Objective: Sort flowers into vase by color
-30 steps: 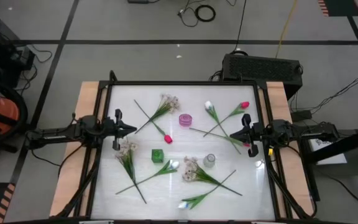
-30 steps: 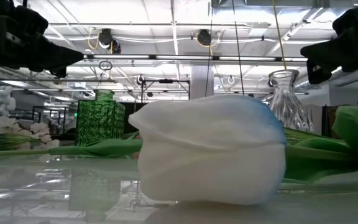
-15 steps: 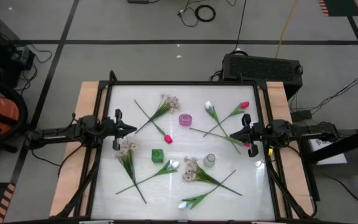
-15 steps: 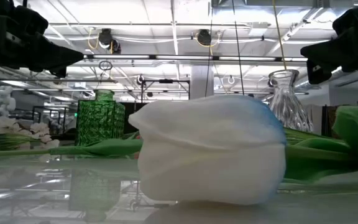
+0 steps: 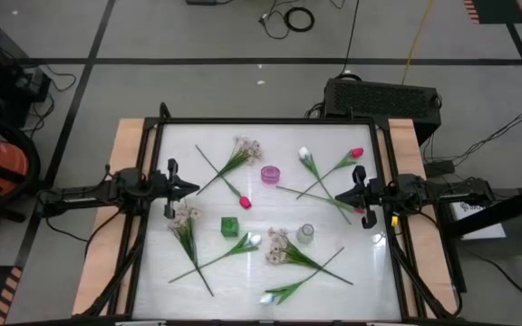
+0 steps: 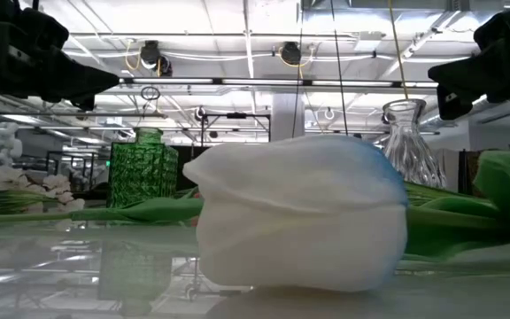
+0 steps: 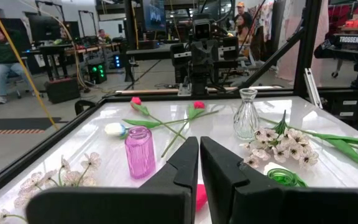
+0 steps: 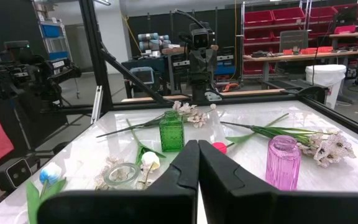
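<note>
**Nothing moved: both arms wait, flowers lie scattered**

Set against the frames of a second ago, no change shows: arms, vases and flowers all lie as before.

The left gripper (image 5: 188, 188) hangs at the desk's (image 5: 188, 136) 9 o'clock edge, its fingers (image 7: 185, 168) almost together with only a thin slit between them, holding nothing. The right gripper (image 5: 338, 195) hangs at the 3 o'clock edge, its fingers (image 8: 188, 165) pressed together, also empty.

The flowers are spread flat over the desk, none in a vase. A cream spray (image 5: 246, 149) lies toward 12 o'clock, and a pink tulip (image 5: 244, 202) just left of centre. A white tulip (image 5: 304, 155) and a second pink tulip (image 5: 357, 154) lie toward 2 o'clock, their stems crossing near the right gripper. Another cream spray (image 5: 185, 215) lies at 8 o'clock, a third (image 5: 277, 243) at 6 o'clock, and a white tulip (image 5: 268, 297) at the near edge, filling the low view.

Three vases stand near the middle: pink vase (image 5: 270, 174), green vase (image 5: 229, 226) and clear vase (image 5: 305, 234).
</note>
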Available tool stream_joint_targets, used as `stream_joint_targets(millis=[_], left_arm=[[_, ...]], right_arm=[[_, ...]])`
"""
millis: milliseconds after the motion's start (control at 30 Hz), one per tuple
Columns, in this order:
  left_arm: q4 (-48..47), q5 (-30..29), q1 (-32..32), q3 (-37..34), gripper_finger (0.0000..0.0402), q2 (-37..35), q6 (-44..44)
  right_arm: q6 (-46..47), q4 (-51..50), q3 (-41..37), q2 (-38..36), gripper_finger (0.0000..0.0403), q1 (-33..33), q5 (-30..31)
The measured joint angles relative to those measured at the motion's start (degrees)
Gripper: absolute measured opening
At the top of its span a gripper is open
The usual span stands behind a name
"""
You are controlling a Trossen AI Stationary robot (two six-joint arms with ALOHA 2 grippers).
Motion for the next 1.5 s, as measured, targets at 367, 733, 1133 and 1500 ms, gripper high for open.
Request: stream_joint_targets(millis=[367,733,1133,1500], left_arm=[[-0.01,0.01,0.01,0.0,0.0027,-0.01,0.01],[0.01,0.01,0.0,0.0,0.0027,-0.01,0.0],[0.01,0.01,0.0,0.0,0.0027,-0.01,0.0],[0.2,-0.01,0.0,0.0,0.0027,-0.01,0.01]], right_arm=[[0.0,0.01,0.0,0.0,0.0,0.0,0.0],[3.45,0.25,-0.01,0.02,0.0,0.0,0.04],[12.66,3.55,-0.06,0.05,0.0,0.0,3.33],[10.48,-1.79,18.91,10.12,0.0,0.0,6.14]])
